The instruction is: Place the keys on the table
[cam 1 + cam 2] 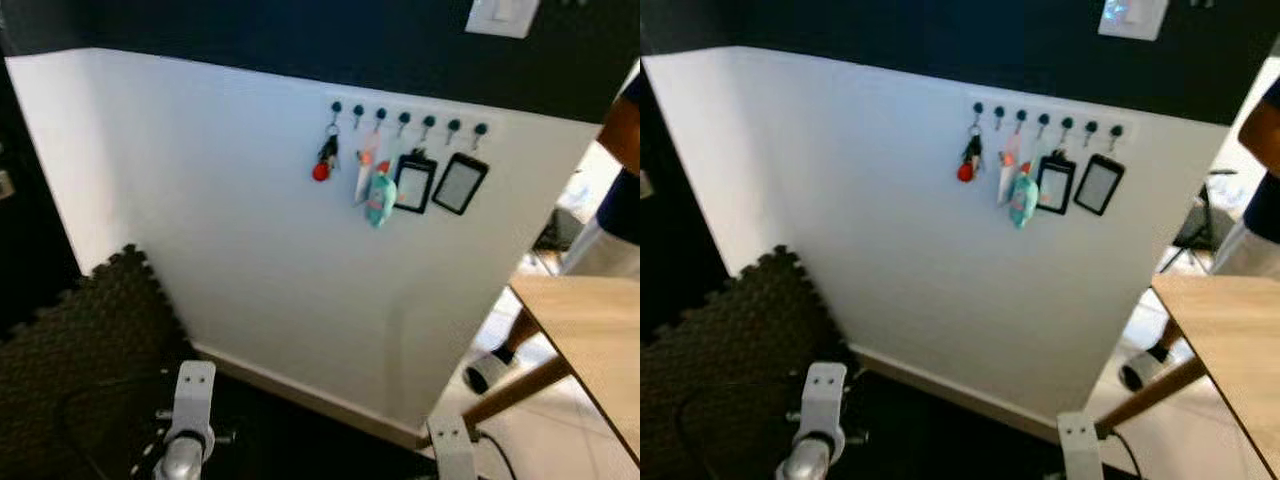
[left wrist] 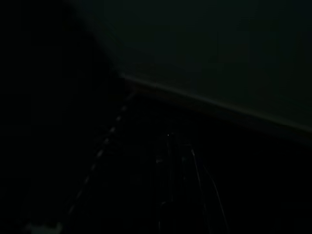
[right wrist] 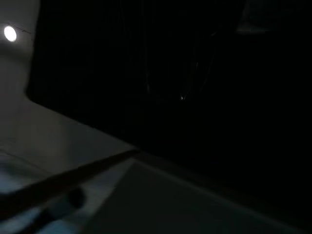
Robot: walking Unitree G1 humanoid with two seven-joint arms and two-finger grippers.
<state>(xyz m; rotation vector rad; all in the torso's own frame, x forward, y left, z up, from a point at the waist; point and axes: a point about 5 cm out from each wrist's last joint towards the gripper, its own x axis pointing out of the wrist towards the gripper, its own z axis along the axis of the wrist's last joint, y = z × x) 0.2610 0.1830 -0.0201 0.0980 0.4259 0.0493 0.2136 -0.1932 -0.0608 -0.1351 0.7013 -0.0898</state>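
Left eye view: a white half-wall (image 1: 260,250) carries a row of dark hooks (image 1: 405,120) near its top edge. The keys (image 1: 325,155), with a red tag, hang from the leftmost hook. Beside them, further along the row, hang a teal charm (image 1: 380,198) and two black badge holders (image 1: 437,183). A wooden table (image 1: 590,330) stands at the right, well apart from the keys, and a person (image 1: 615,190) stands behind it, partly cut off by the frame edge. A dark foam mat (image 1: 90,340) covers the floor at the left. Both silver arms hang low at the bottom edge, the left arm (image 1: 188,420) and the right arm (image 1: 450,450); their fingers lie inside the frame.

Right eye view: same scene, with a light switch plate (image 1: 1132,15) on the dark upper wall above the hooks.

Left wrist view: very dark; a pale skirting line (image 2: 209,105) meets the floor, and faint outlines of the left gripper (image 2: 187,165) can just be made out. Whether its fingers are parted cannot be told.

Right wrist view: very dark; a table leg (image 3: 63,183) crosses pale floor. The right gripper (image 3: 180,83) is barely traceable, its finger position impossible to judge.
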